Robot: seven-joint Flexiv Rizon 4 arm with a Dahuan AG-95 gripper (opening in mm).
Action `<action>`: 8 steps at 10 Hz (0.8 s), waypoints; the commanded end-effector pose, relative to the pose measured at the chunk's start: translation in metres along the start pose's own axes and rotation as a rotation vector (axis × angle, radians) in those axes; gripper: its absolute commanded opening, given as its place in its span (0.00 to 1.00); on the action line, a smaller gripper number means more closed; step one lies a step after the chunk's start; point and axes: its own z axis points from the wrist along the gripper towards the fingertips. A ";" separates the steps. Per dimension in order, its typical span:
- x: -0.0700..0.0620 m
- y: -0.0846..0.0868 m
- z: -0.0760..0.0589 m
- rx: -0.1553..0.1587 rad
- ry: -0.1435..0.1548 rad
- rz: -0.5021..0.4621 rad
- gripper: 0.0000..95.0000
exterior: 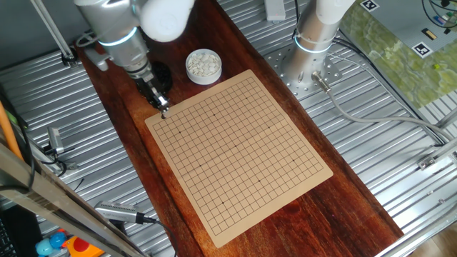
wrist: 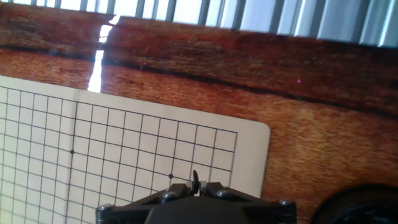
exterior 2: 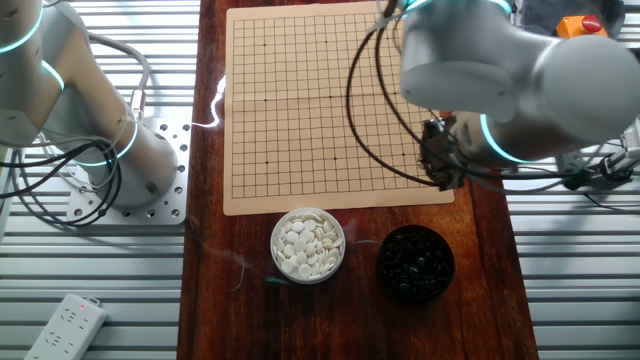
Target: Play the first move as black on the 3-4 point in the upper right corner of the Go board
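End effector (wrist: 194, 185): clenched on your black stone (wrist: 194, 181), low centre of hand view
Stone: you've got it hanging edge-on over the Go board (wrist: 124, 155) corner
Bowl of white stones (exterior 2: 308, 244): on desk (exterior 2: 300, 320)

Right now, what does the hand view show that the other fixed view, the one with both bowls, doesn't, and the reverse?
Only the hand view shows the black stone pinched edge-on in the end effector, over the board's corner grid. Only the fixed view shows the bowl of white stones, the full bowl of black stones and the second arm's base. Both show the Go board, bare of stones, on the wooden table.
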 end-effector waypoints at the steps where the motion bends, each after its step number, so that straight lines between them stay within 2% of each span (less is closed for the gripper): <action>1: 0.000 0.001 0.008 0.000 -0.005 0.003 0.00; 8: -0.004 0.007 0.024 0.001 -0.007 -0.007 0.00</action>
